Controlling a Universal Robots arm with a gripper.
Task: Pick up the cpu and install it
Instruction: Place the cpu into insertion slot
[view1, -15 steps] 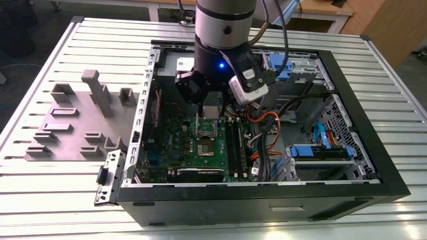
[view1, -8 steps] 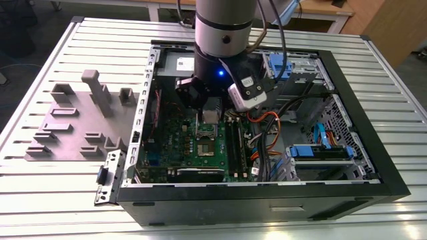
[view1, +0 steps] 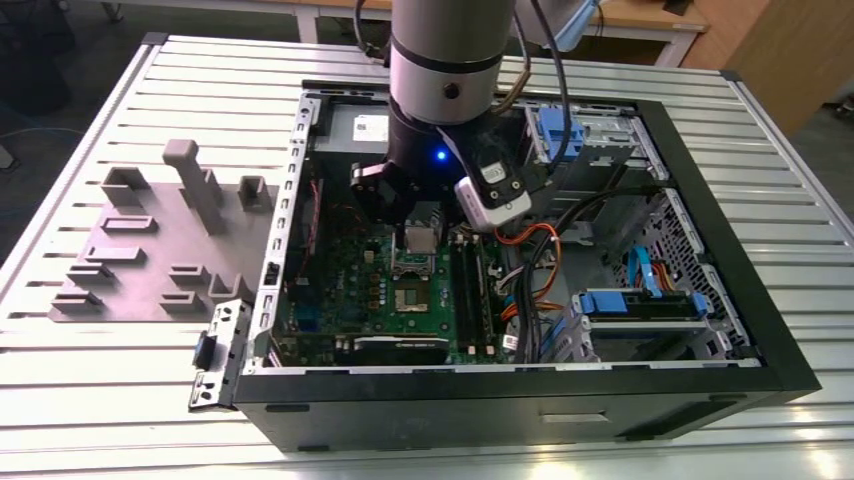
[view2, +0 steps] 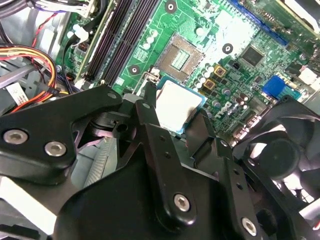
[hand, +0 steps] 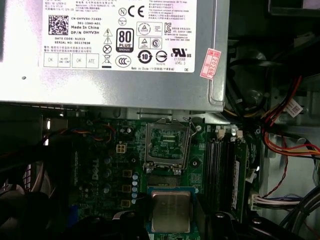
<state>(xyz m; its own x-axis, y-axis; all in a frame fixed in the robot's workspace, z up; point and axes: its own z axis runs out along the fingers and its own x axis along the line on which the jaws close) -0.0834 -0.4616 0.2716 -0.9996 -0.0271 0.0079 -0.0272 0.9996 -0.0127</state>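
cpu (hand: 171, 212): a small flat square chip with a dull silvery metal top and a thin pale rim. It hung in your black two-fingered gripper (view2: 174, 111), inside the open black computer case (view1: 534, 405). Your fingers (view2: 150, 125) were closed on two opposite edges of the cpu, one finger at each side, as both wrist views showed.

The cpu lay flat, about parallel to the green motherboard (view1: 400, 310) and seemingly raised off it. Its metal top faced up toward the arm. Its sides looked near equal, so no long axis could be told. Its edges ran parallel to those of the rectangular silvery metal socket frame (hand: 167, 145).

In the first wrist view the cpu stood just beside the socket frame, on the side away from the big grey box with a white label (hand: 100, 87). It was not over the socket's opening, whose inner contact field was exposed. Long black memory slots (hand: 225, 165) ran alongside the socket frame.

In the exterior view the case rested on a ribbed silvery metal table (view1: 107, 400). A grey moulded fixture block (view1: 147, 250) sat on the table at the exterior view's left of the case.
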